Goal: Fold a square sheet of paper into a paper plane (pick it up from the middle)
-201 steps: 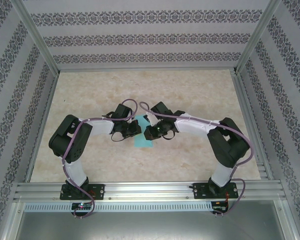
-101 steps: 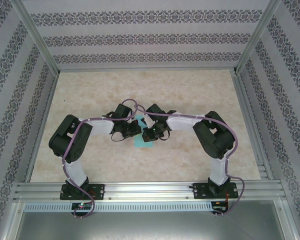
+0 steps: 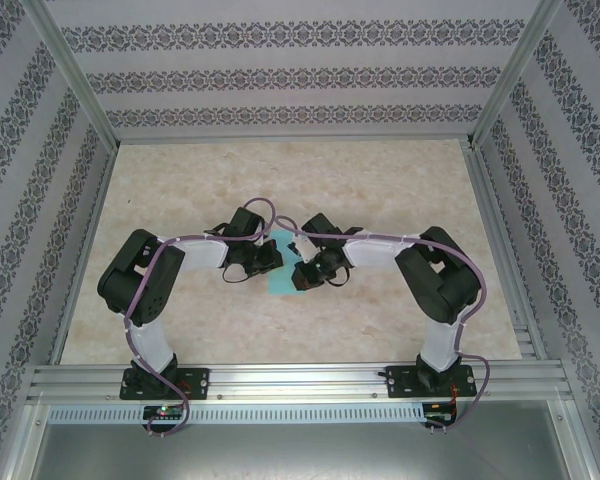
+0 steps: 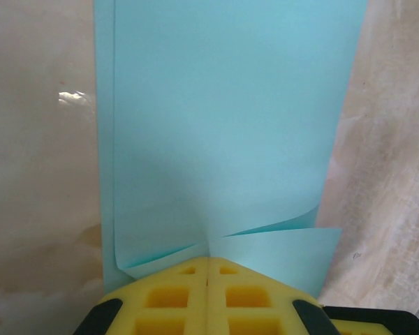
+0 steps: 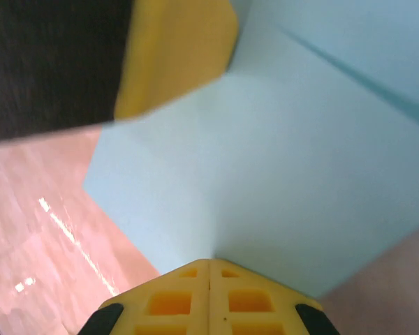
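The square sheet of paper (image 3: 278, 283) is turquoise and folded over on itself, lying at the middle of the table between both grippers. In the left wrist view the paper (image 4: 223, 125) stretches away in two layers, its near edges curling up at my left gripper (image 4: 208, 260), whose yellow fingers are shut on it. My right gripper (image 5: 209, 263) is also shut, pinching the paper (image 5: 265, 160) at its edge. From above, the left gripper (image 3: 276, 258) and right gripper (image 3: 299, 278) stand close together over the sheet. A yellow finger of the left gripper (image 5: 174, 56) shows beyond the sheet. The paper plane is out of view.
The table (image 3: 380, 190) is beige marble-patterned, enclosed by patterned walls and aluminium posts. A metal rail (image 3: 300, 380) carrying both arm bases runs along the near edge. Both arms bend inward, elbows out to the sides.
The right arm has drawn its elbow inward and its gripper has shifted slightly toward the near side over the paper. Less of the sheet shows from above. The left arm has stayed put.
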Robot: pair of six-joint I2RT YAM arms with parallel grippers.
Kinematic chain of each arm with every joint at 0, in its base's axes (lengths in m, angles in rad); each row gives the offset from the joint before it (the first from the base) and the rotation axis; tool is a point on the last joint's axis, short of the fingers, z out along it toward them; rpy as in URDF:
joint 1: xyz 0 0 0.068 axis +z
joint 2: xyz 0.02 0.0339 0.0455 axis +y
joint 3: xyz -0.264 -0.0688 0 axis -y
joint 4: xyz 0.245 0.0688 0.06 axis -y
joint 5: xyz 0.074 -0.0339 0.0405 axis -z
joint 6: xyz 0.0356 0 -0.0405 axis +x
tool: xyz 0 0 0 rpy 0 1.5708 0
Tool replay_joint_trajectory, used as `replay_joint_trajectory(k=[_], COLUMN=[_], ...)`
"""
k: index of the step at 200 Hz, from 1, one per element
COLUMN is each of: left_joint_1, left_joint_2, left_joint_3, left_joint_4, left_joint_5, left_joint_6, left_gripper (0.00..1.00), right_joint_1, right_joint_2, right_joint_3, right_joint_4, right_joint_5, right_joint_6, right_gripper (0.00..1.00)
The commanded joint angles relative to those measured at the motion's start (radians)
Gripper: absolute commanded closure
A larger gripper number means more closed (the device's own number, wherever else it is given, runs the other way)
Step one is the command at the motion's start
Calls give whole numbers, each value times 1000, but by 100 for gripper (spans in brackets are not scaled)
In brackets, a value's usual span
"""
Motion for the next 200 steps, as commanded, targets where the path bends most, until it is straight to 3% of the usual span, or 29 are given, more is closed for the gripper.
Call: replay_joint_trajectory(k=[1, 48, 89, 126, 200], left_joint_1=[-3, -3, -3, -4, -5], left_joint_2=[84, 81, 66, 46, 7], left_joint_3=[-31, -30, -29, -10, 23], left_joint_4=[-120, -110, -80, -50, -42], left_joint_5=[-176, -161, -115, -64, -31], left_joint_6=[15, 19, 31, 60, 98], left_gripper=[95, 95, 94, 93, 91], right_joint_1=[-15, -24, -27, 31, 19], right_joint_2=[-31, -84, -200, -104, -59], right_joint_3=[-82, -117, -99, -41, -88], right_joint_4=[-80, -73, 20, 60, 64], right_joint_5=[0, 6, 43, 93, 139], right_joint_6=[-20, -13, 106, 209, 257], right_gripper=[96, 96, 95, 95, 97])
